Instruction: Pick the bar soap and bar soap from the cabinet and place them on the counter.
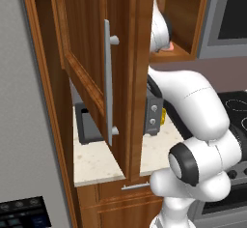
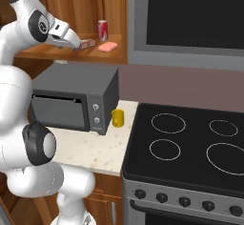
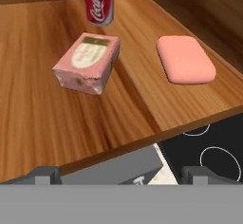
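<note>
Two bar soaps lie on the cabinet's wooden shelf. One is a pink wrapped block. The other is a plain salmon-pink bar to its right, near the shelf's edge. My gripper hovers at the shelf's front edge, just short of the wrapped block and left of it in the right base view. It is open, with nothing between its fingertips. The cabinet door with its silver handle stands swung open. The beige counter lies below.
A red cola can stands behind the wrapped soap. Below the shelf sit a dark microwave and a yellow object on the counter. The black stovetop adjoins the counter on the right.
</note>
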